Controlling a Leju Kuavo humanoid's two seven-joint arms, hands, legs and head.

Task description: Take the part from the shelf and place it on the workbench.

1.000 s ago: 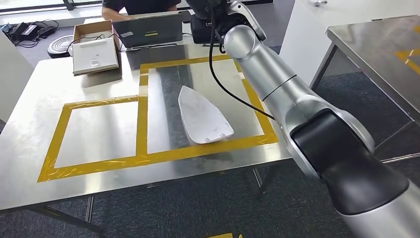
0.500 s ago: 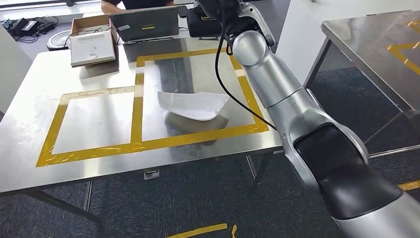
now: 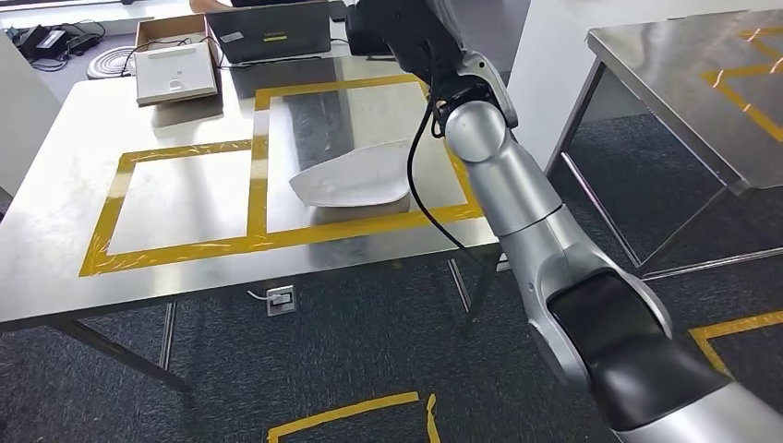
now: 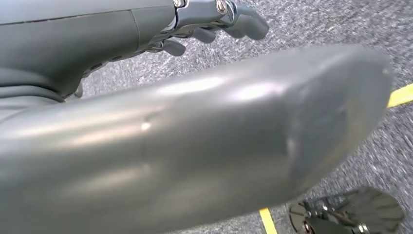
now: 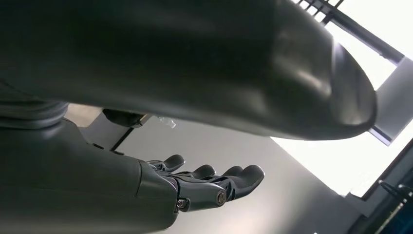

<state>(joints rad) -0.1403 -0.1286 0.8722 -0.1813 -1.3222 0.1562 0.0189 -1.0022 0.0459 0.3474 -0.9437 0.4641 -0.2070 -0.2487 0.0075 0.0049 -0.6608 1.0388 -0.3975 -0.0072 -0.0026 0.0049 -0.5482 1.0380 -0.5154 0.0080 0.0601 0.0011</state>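
A: From the head view, where is the part [image 3: 355, 177]?
B: On the workbench [image 3: 55, 166], inside the right-hand frame of yellow tape [image 3: 261, 242], tilted on its edge. It looks placed; next I'd judge the raised right arm should draw clear.
A: Left wrist view?
B: The left hand [image 4: 214, 24] hangs over carpet, fingers loosely curled, holding nothing.
A: Right wrist?
B: The right hand [image 5: 214, 183] has fingers apart, empty.
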